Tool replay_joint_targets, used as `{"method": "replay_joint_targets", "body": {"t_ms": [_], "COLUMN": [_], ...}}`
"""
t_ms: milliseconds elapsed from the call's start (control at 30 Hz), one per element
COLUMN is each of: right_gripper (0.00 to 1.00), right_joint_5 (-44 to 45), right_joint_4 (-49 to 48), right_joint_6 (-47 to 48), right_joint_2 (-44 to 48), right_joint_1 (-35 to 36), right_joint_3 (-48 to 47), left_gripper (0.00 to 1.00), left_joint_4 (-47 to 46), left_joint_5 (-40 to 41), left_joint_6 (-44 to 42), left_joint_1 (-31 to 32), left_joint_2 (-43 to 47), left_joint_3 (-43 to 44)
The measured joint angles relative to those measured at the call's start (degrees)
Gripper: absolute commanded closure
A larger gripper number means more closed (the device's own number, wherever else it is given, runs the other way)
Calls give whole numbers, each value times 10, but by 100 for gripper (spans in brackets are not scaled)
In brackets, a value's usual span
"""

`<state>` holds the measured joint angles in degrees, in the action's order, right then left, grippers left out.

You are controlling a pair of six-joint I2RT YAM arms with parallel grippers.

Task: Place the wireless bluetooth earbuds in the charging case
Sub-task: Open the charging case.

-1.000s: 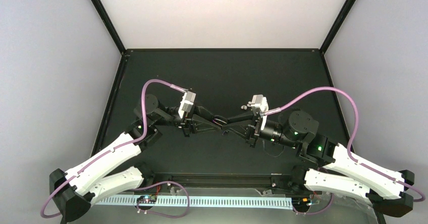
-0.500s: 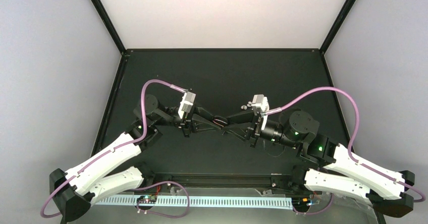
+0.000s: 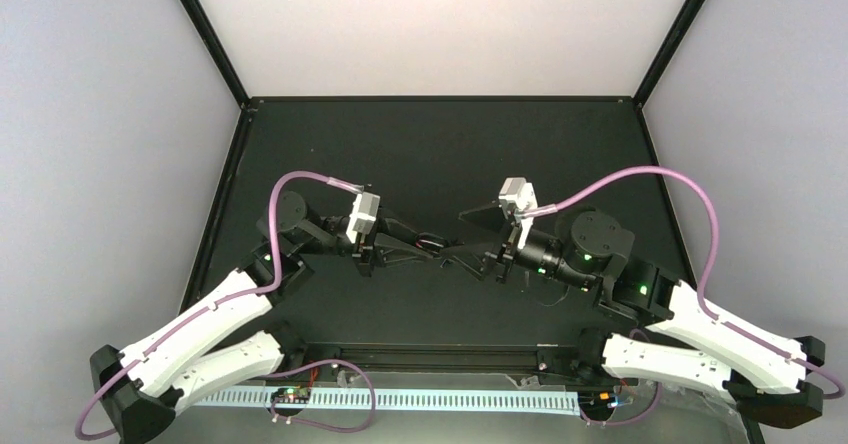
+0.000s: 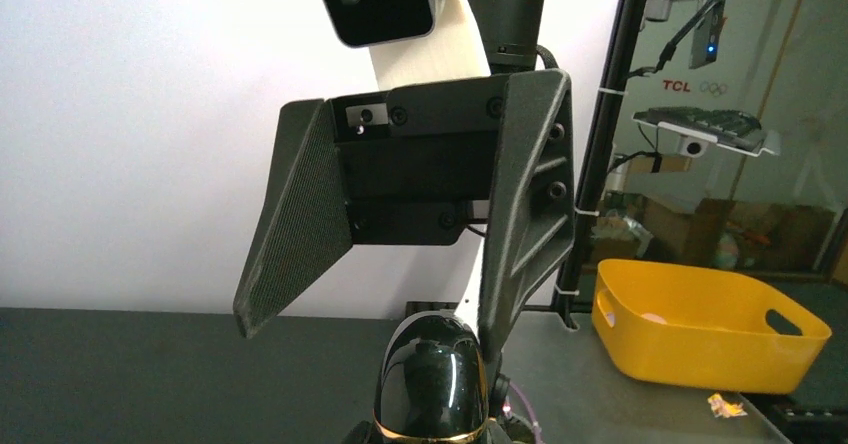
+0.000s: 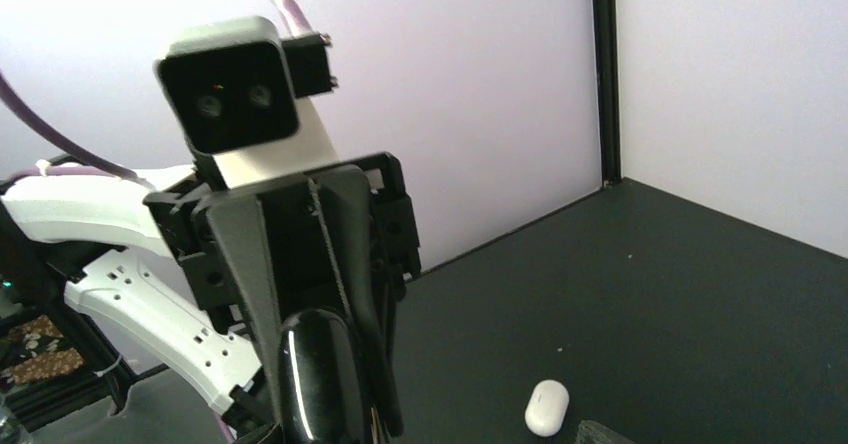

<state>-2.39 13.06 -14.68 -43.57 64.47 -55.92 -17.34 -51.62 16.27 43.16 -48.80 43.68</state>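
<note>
Charging case [image 4: 430, 374], glossy black with a gold band, sits pinched between the pressed-in fingers of the left gripper [image 3: 432, 247] over mid-table. Its long axis runs along those fingers, rounded end toward the right gripper [image 4: 372, 334], whose fingers stand spread just beside it. A small white oval piece [image 5: 547, 407] lies on the matte black table [image 5: 650, 294]. Pale walls [image 3: 440, 24] close the far side.

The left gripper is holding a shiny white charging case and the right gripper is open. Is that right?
Not quite. The charging case in the left gripper is shiny black, not white; the left wrist view shows it. The right gripper is open, as you said.
</note>
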Motion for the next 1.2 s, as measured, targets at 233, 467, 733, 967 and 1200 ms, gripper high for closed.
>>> {"method": "replay_joint_targets", "body": {"t_ms": [233, 467, 733, 967, 1200], "right_gripper": [24, 24, 24, 23, 19], "right_joint_5": [6, 22, 77, 103, 118], "right_joint_4": [3, 2, -1, 0, 4], "right_joint_6": [-7, -21, -36, -39, -38], "right_joint_2": [-16, -17, -8, -5, 17], "right_joint_1": [0, 0, 0, 0, 0], "right_joint_3": [0, 0, 0, 0, 0], "left_gripper": [98, 98, 99, 99, 98], "left_joint_4": [28, 40, 51, 51, 55], "left_joint_5": [15, 27, 26, 26, 41], "left_joint_6": [-31, -41, -43, -45, -47], "left_joint_1": [0, 0, 1, 1, 1], "left_joint_2": [14, 19, 26, 35, 55], "left_joint_3": [0, 0, -9, -13, -34]}}
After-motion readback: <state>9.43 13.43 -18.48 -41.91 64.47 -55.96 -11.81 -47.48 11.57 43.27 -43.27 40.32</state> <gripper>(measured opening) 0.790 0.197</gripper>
